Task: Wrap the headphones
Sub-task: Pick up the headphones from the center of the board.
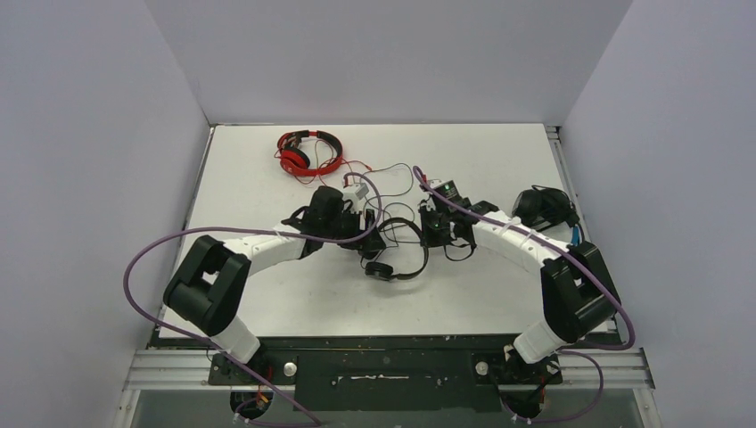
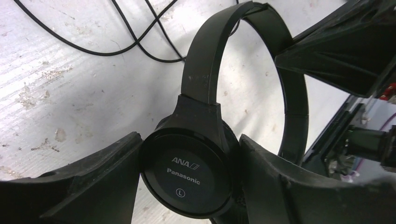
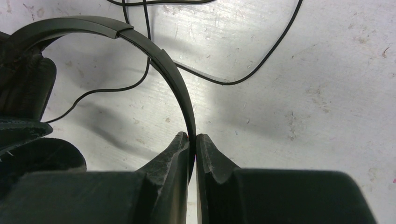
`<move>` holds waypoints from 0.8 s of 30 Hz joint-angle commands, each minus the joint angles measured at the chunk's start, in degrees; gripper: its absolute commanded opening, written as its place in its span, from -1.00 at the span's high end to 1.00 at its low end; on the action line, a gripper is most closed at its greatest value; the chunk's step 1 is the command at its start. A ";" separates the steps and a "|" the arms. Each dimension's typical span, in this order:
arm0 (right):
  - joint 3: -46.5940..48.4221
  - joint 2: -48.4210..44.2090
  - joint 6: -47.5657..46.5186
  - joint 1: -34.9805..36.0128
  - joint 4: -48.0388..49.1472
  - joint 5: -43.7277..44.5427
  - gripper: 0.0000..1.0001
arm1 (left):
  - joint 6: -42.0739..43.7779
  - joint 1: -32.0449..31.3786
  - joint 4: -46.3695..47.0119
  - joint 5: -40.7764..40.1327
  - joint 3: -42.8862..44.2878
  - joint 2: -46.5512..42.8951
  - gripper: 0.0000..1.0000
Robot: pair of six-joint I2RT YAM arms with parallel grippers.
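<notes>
The all-black headphones (image 1: 415,264) lie mid-table. My left gripper (image 2: 189,179) is shut on their left ear cup (image 2: 187,175), marked ANA Panasonic L, one finger on each side. My right gripper (image 3: 192,139) is shut on the thin black headband (image 3: 173,74). In the top view the left gripper (image 1: 368,242) and right gripper (image 1: 434,234) face each other across the headphones. Their black cable (image 2: 135,44) lies loose on the table beyond. The red headphones (image 1: 308,152) with a red cord sit at the back. A third black pair (image 1: 544,207) lies at the right, a blue bit beside it.
The black cable (image 1: 401,174) loops over the white table (image 1: 267,294) between the red headphones and my grippers. Grey walls close the table on three sides. The right gripper's black body (image 2: 341,46) shows in the left wrist view.
</notes>
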 commanded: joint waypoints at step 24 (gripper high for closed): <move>-2.51 -12.37 -1.95 1.03 4.21 0.42 0.18 | -11.50 4.43 5.78 23.11 2.19 -10.75 0.04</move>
